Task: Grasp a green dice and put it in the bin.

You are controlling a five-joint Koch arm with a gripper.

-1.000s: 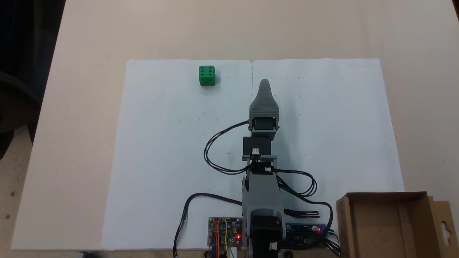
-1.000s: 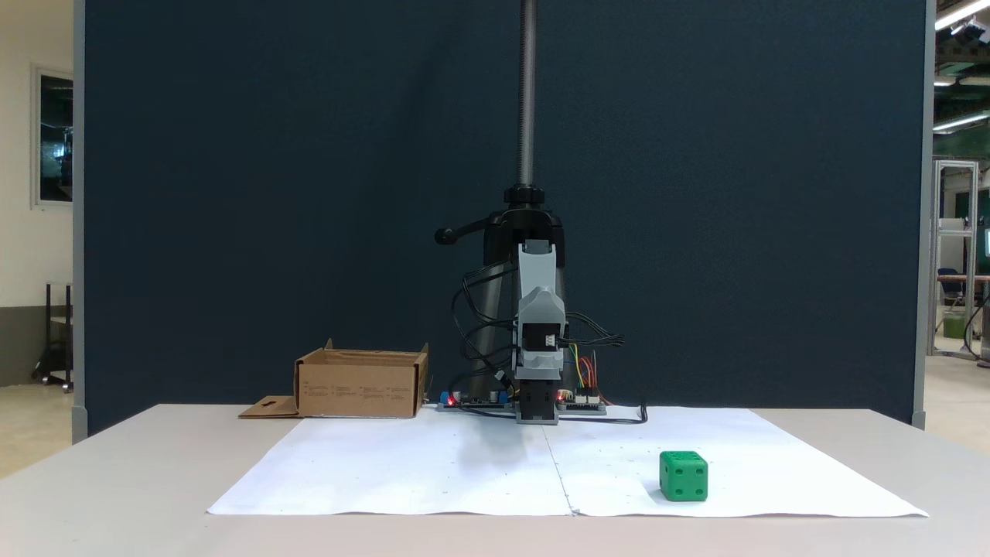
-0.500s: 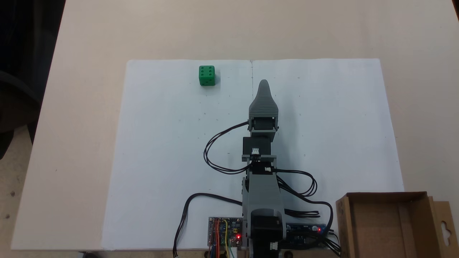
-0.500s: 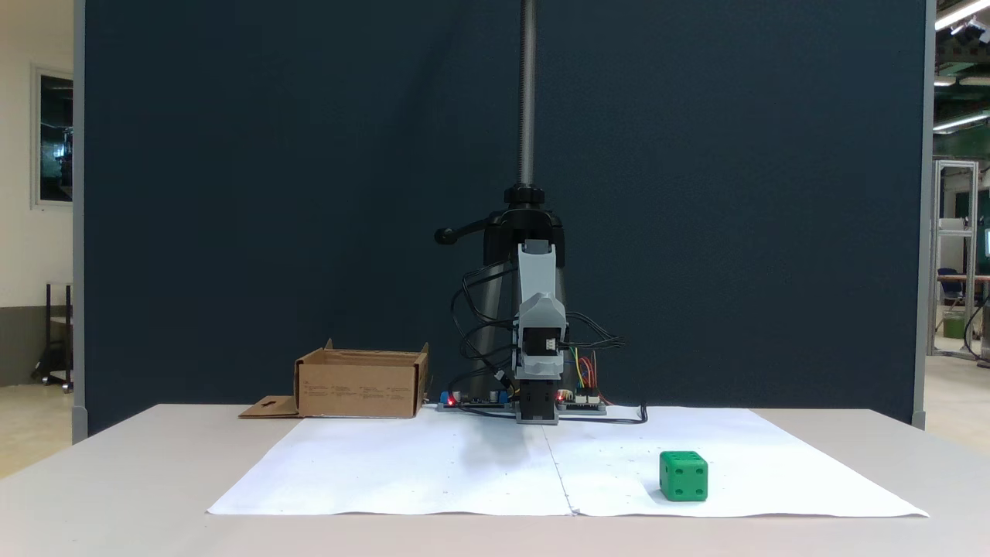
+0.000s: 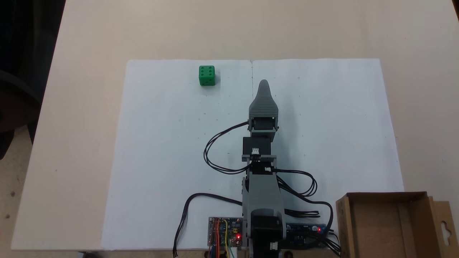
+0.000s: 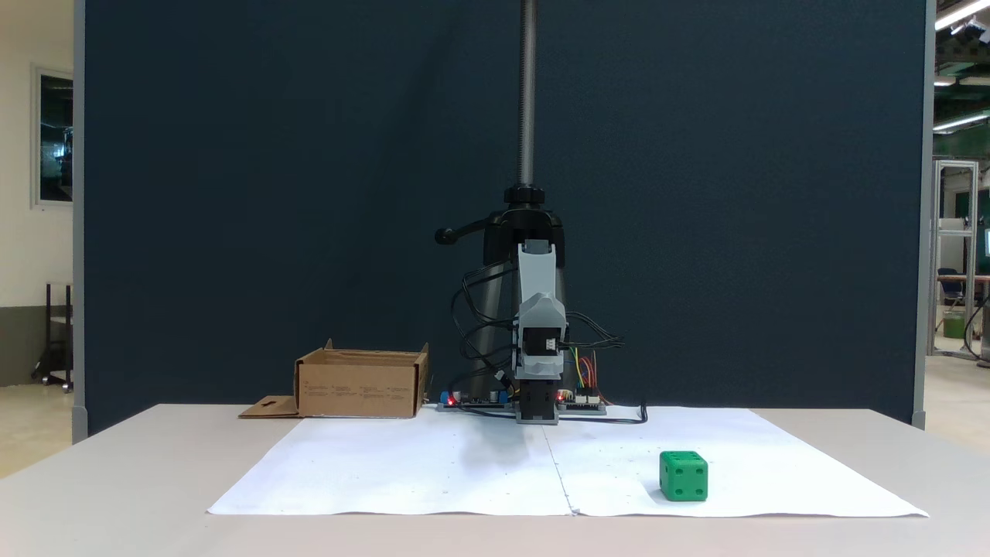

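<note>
Bright green dice (image 5: 207,75), brown cardboard bin (image 5: 387,225), white paper (image 5: 161,150).

dark blue partition (image 6: 309,193) | ceiling strip lights (image 6: 955,120) (far right) | pale floor (image 6: 31,425)

Arm (image 5: 263,186): grey ribbed plastic shells, black servo blocks between. Gripper (image 5: 264,84): grey, tapering to rounded tip; jaws stacked, opening unreadable. Black cables (image 5: 215,150) loop off at 9 and 3 o'clock of wrist. White connector on servo. Circuit boards (image 5: 225,233) at base: red LEDs; red, yellow, blue wires.
</note>
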